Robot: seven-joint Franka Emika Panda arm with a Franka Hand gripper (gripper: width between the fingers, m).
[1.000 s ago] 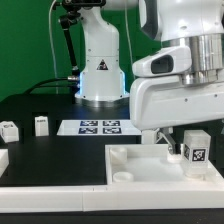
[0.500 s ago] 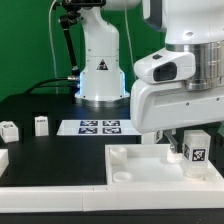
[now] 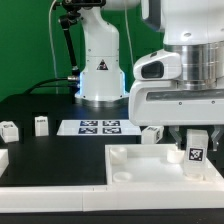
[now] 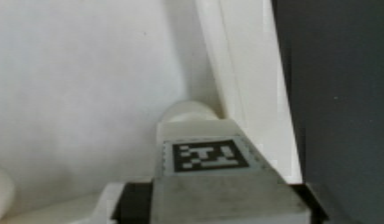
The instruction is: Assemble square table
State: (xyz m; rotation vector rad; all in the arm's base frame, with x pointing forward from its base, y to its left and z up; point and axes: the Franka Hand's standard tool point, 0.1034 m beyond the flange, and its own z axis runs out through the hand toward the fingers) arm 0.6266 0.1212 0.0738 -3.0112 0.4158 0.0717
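Note:
The square table's white slab (image 3: 150,172) lies hollow face up at the front, with a rimmed edge. My gripper (image 3: 194,150) is shut on a white tagged leg (image 3: 195,156) and holds it upright over the slab's right part. In the wrist view the leg (image 4: 210,158) sits between my fingers, its tag facing the camera, against the slab's rim (image 4: 242,90) near a corner. Two more tagged legs (image 3: 9,130) (image 3: 41,125) lie on the black table at the exterior view's left. Another leg (image 3: 152,134) shows partly behind my gripper.
The marker board (image 3: 97,127) lies flat behind the slab, in front of the robot base (image 3: 100,75). A white bar end (image 3: 3,158) shows at the exterior view's left edge. A long white bar (image 3: 60,193) runs along the front.
My gripper has closed on the leg. The other parts have not moved.

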